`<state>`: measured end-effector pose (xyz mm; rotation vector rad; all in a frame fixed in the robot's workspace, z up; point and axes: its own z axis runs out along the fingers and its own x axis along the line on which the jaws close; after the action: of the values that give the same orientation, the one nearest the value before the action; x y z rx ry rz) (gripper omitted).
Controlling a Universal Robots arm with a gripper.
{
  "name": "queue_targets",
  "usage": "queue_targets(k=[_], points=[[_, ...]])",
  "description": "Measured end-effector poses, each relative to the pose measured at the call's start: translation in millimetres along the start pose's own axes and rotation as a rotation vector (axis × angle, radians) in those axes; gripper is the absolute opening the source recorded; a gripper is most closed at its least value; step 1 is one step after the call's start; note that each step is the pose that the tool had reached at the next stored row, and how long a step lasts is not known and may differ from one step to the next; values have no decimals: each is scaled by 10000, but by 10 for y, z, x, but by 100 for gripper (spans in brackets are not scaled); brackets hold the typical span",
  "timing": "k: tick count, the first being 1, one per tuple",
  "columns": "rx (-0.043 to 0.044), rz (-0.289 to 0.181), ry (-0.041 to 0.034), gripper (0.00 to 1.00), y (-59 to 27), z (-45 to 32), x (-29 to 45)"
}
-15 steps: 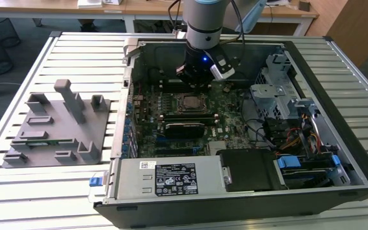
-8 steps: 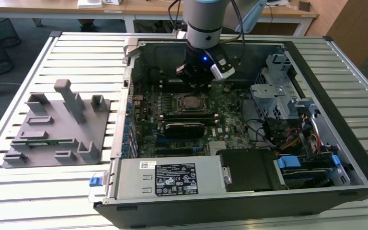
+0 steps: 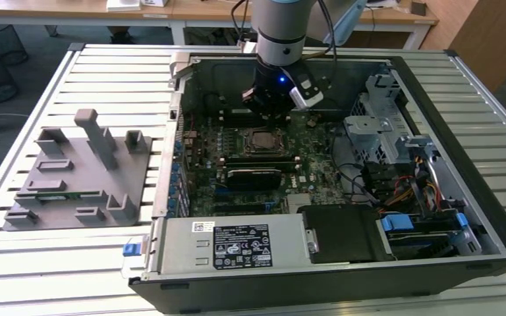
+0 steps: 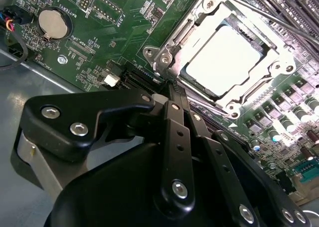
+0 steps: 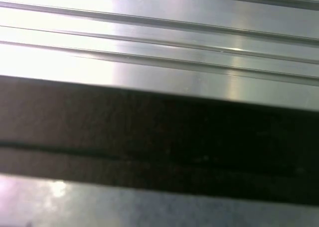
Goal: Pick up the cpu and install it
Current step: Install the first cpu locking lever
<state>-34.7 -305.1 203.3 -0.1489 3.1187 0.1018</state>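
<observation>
The cpu [image 4: 227, 62] lies flat in the motherboard socket, its shiny silver top ringed by the metal socket frame [image 4: 164, 55]. The exterior view shows the cpu [image 3: 260, 140] near the middle of the green board inside the open computer case. My gripper [image 4: 171, 90] hangs just above the board beside the socket, with its black fingers [image 4: 175, 132] pressed together and nothing between them. In the exterior view the gripper [image 3: 271, 110] sits a little behind the socket, towards the back wall of the case.
A grey fixture block [image 3: 77, 171] holding a green memory stick [image 3: 60, 194] stands on the slatted table at the exterior view's left. Case walls, a drive cage [image 3: 385, 128], cables [image 3: 394, 187] and the power supply [image 3: 235, 243] surround the board. A round battery [image 4: 52, 23] lies nearby.
</observation>
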Motion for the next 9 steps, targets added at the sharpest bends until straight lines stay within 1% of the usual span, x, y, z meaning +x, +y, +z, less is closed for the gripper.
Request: queue_targets(k=[7,9], points=[[3,0,1,11,0,-2,0],[35,-1,4,11,0,-1,-1]])
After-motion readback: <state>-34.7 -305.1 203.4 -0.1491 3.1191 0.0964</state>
